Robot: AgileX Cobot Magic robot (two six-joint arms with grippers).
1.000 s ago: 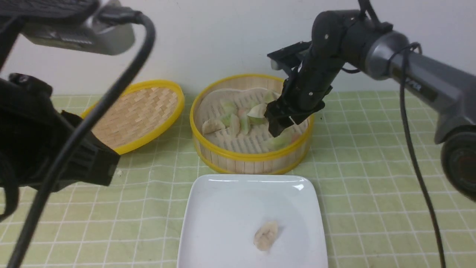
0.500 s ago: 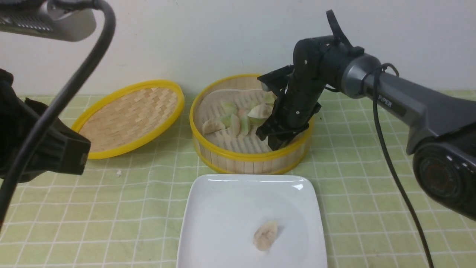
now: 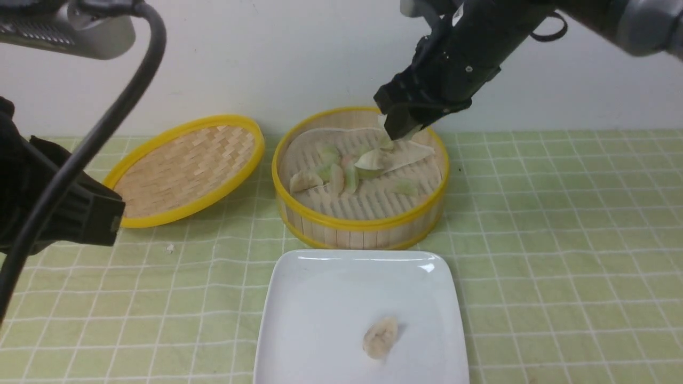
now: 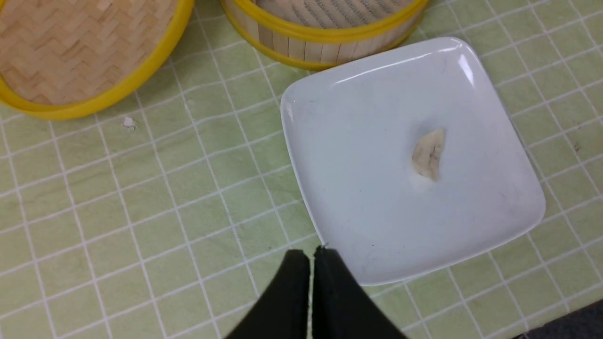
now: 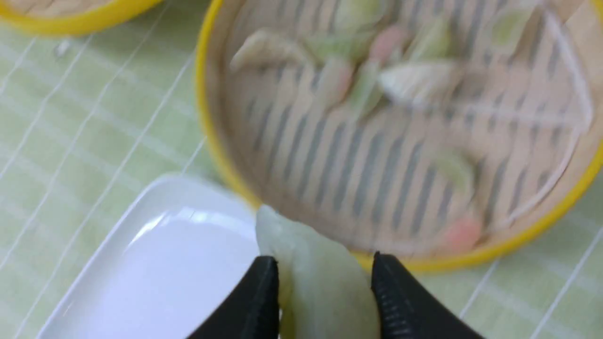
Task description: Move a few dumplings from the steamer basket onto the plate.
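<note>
The steamer basket point(image 3: 363, 224) stands behind the plate point(image 3: 320, 298) and holds several pale green and beige dumplings point(image 3: 347, 173). One beige dumpling point(image 3: 380, 337) lies on the plate; it also shows in the left wrist view point(image 4: 428, 153). My right gripper point(image 3: 399, 128) hangs above the basket's near rim, shut on a pale green dumpling point(image 5: 320, 278) between its fingers point(image 5: 261, 301). My left gripper point(image 4: 310, 256) is shut and empty, high over the cloth by the plate's near left edge point(image 4: 301, 197).
The flat woven basket lid point(image 3: 187, 165) lies left of the basket. A green checked cloth point(image 3: 560, 240) covers the table. A small white crumb point(image 3: 169, 247) lies on the cloth in front of the lid. The left arm's body and cable point(image 3: 80, 160) block the front view's left side.
My right gripper has risen out of the basket's front right part with a pale green dumpling and now hangs above the near rim. The left arm has shifted slightly left.
</note>
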